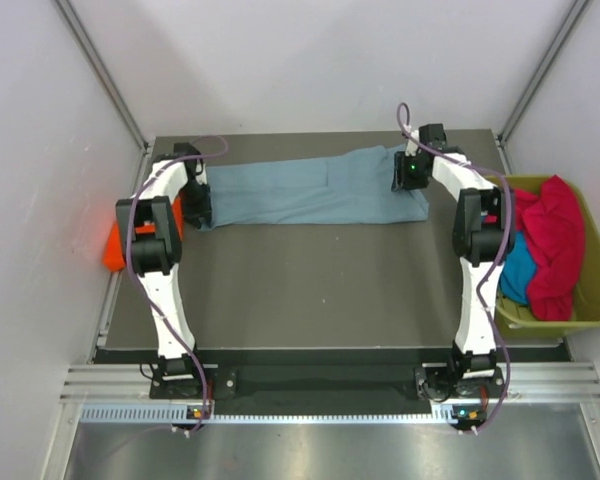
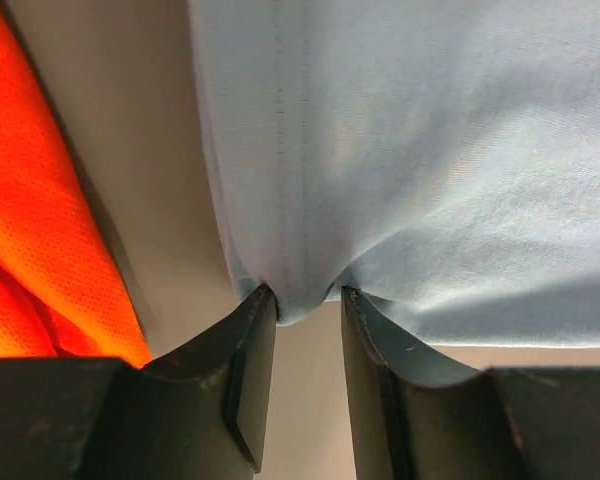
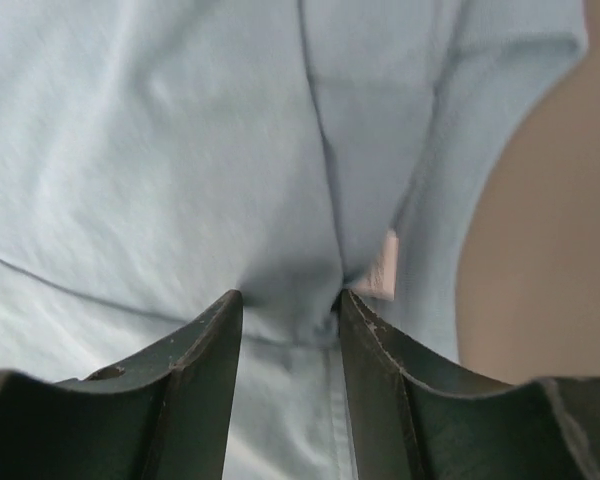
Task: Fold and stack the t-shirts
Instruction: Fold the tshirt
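Note:
A dusty grey-blue t-shirt (image 1: 310, 192) lies folded into a long strip across the far part of the table. At its left end my left gripper (image 1: 200, 205) points down, jaws partly apart, and a pucker of the shirt's hem (image 2: 430, 150) sits between the fingertips of that gripper (image 2: 308, 295). My right gripper (image 1: 408, 180) stands over the strip's right end. It (image 3: 288, 300) is also partly apart, pressing into the cloth (image 3: 180, 150) with a bulge of it between the tips. An orange-red t-shirt (image 1: 113, 245) (image 2: 40, 200) lies on the table's left edge.
An olive-green bin (image 1: 590, 310) at the right edge holds a crimson-pink t-shirt (image 1: 555, 240) over a teal one (image 1: 518, 270). The grey table (image 1: 310, 290) stretches bare between the strip and the arm bases. White walls close in at left, right and back.

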